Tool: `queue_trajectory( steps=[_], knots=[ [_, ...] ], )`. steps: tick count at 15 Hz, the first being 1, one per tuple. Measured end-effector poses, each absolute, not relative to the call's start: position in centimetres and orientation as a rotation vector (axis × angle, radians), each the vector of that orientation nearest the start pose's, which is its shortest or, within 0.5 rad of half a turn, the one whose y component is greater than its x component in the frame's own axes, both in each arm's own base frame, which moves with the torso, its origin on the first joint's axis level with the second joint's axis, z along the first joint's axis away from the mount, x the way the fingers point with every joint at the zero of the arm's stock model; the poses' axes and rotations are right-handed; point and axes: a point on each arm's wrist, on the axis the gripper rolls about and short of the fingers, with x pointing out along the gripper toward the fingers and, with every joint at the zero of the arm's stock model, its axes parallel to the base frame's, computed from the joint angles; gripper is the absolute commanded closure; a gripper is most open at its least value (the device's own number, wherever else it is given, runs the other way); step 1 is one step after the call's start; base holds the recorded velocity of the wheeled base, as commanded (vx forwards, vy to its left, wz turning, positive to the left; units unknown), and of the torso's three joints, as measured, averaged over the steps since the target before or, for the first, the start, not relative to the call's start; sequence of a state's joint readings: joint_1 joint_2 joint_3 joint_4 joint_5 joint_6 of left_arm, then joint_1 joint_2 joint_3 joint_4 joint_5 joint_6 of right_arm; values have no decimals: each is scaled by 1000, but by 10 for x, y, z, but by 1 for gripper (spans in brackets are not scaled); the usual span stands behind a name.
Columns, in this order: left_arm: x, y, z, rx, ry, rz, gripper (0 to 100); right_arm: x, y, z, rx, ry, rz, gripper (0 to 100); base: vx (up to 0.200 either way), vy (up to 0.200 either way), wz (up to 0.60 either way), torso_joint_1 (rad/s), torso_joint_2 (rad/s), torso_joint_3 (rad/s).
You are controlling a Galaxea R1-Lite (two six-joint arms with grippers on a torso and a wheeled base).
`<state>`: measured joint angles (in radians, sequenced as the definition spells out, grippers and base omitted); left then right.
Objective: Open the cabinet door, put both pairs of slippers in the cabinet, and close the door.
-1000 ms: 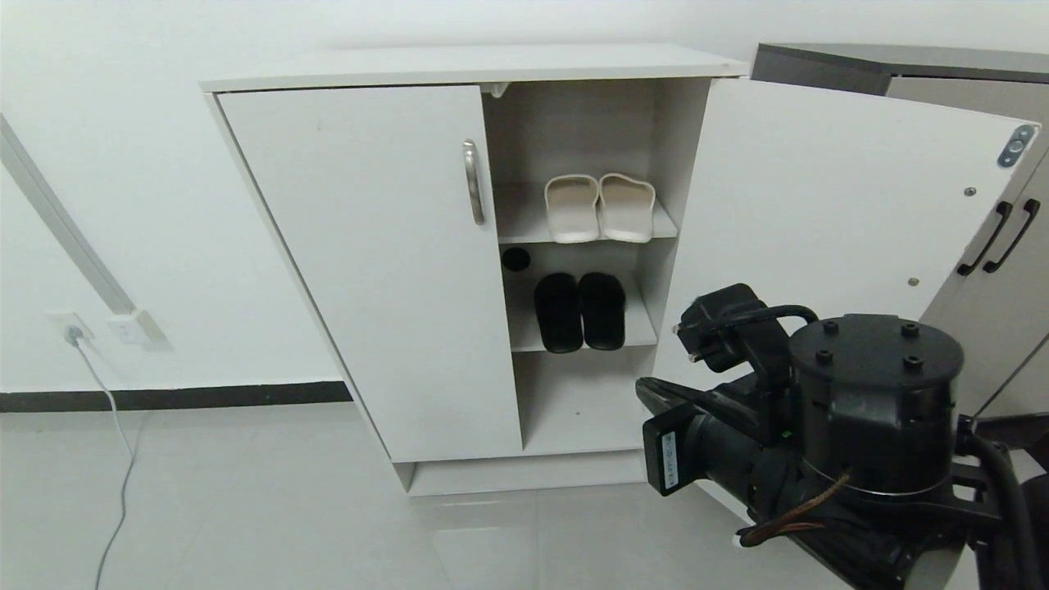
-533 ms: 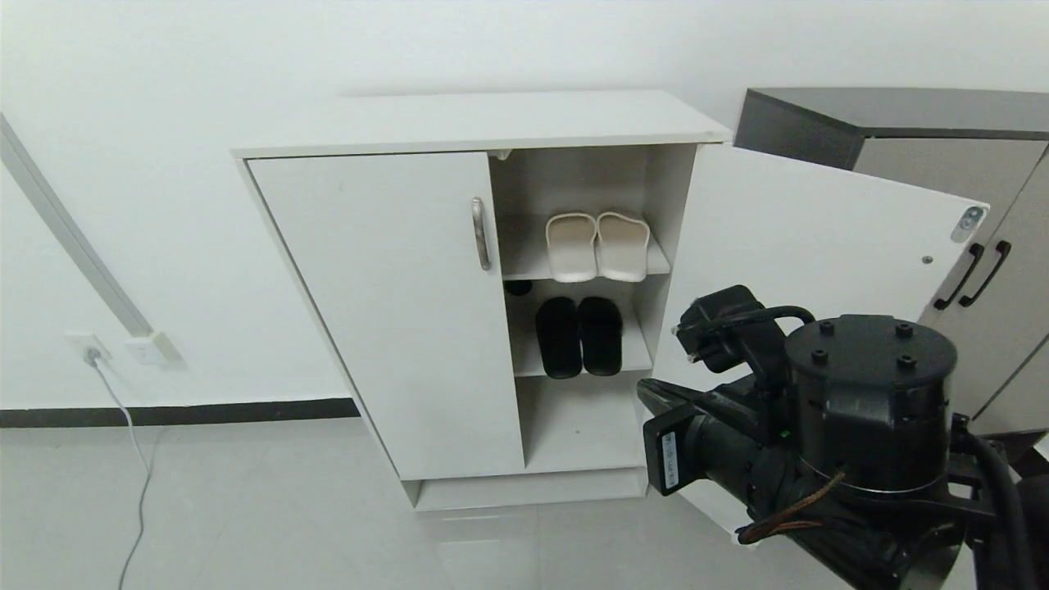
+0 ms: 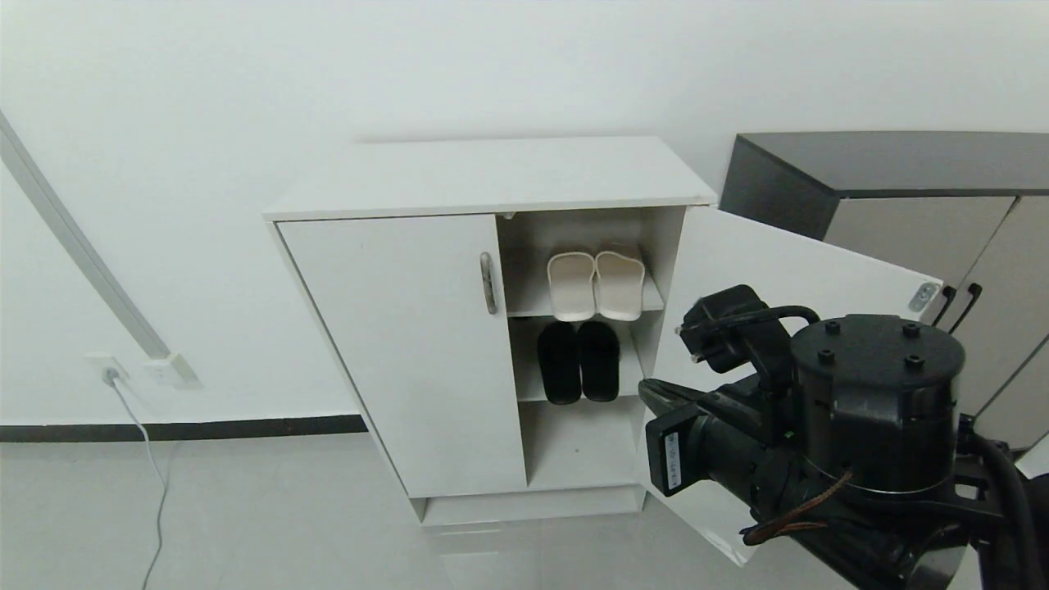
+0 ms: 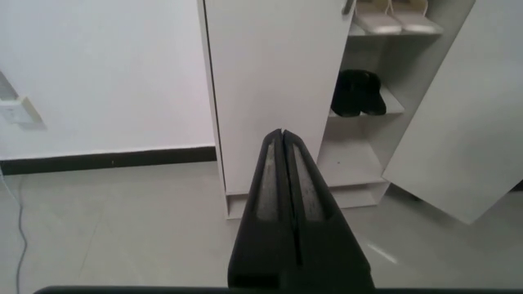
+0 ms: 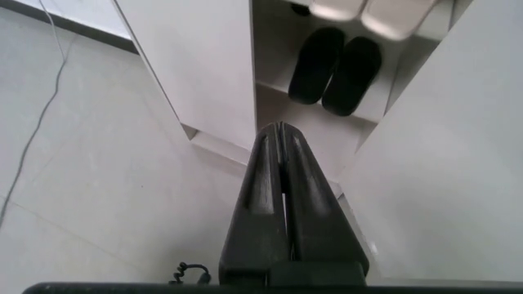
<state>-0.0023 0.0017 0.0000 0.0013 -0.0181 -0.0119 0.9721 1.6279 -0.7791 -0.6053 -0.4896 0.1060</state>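
Note:
The white cabinet (image 3: 492, 176) stands against the wall with its left door (image 3: 401, 352) closed and its right door (image 3: 778, 279) swung wide open. A white pair of slippers (image 3: 596, 285) lies on the upper shelf, and a black pair of slippers (image 3: 578, 360) on the shelf below. My left gripper (image 4: 282, 135) is shut with nothing in it, low over the floor in front of the closed door (image 4: 274, 82). My right gripper (image 5: 280, 129) is also shut and empty, facing the open compartment below the black slippers (image 5: 335, 69), beside the open door (image 5: 441, 163).
A grey cabinet (image 3: 901, 188) with dark handles stands right behind the open door. A wall socket (image 3: 111, 373) with a hanging cable is at the left. Bare tiled floor (image 3: 287, 524) stretches in front of the white cabinet.
The whole head view has shifted: the cabinet now looks smaller and lower, so the camera moved back. The slippers, the doors and the right arm keep their places.

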Motion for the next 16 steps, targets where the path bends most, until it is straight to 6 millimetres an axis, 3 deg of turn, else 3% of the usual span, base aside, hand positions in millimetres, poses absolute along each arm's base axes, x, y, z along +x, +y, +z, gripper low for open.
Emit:
queue_trajectory(
  steps=[16],
  knots=[
    [-23, 0, 75, -12, 4, -22, 100, 170, 230, 193, -61, 211, 469, 100, 0, 0, 0, 228, -546, -319]
  ],
)
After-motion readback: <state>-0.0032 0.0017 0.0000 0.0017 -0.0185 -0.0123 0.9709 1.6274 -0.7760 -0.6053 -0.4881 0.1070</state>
